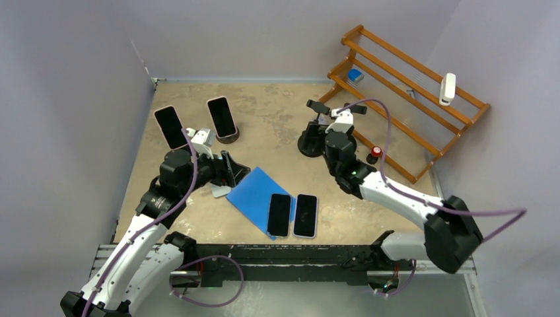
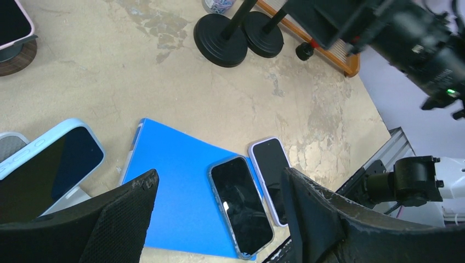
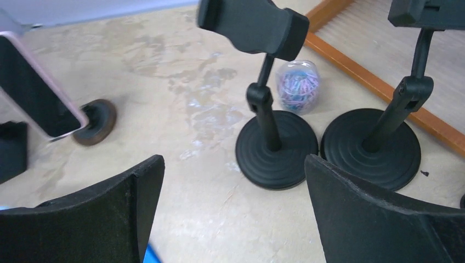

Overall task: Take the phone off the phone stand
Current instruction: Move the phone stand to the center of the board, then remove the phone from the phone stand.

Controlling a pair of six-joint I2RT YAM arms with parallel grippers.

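Observation:
A pink-cased phone (image 1: 222,117) leans on a round brown stand (image 1: 228,137) at the back left; it also shows in the right wrist view (image 3: 33,90). A second dark phone (image 1: 170,127) stands upright to its left. A light-blue-cased phone (image 2: 49,164) rests on a white stand (image 2: 71,198) just left of my left gripper (image 2: 218,175), which is open and empty above the blue mat (image 2: 175,186). Two phones (image 1: 279,214) (image 1: 305,215) lie flat at the mat's near end. My right gripper (image 3: 233,161) is open and empty, facing two empty black clamp stands (image 3: 277,148) (image 3: 370,148).
A wooden rack (image 1: 409,99) stands at the back right, with a small red-topped object (image 1: 375,152) by its foot. A clear jar of paper clips (image 3: 298,85) sits behind the black stands. Grey walls close in the left and back sides.

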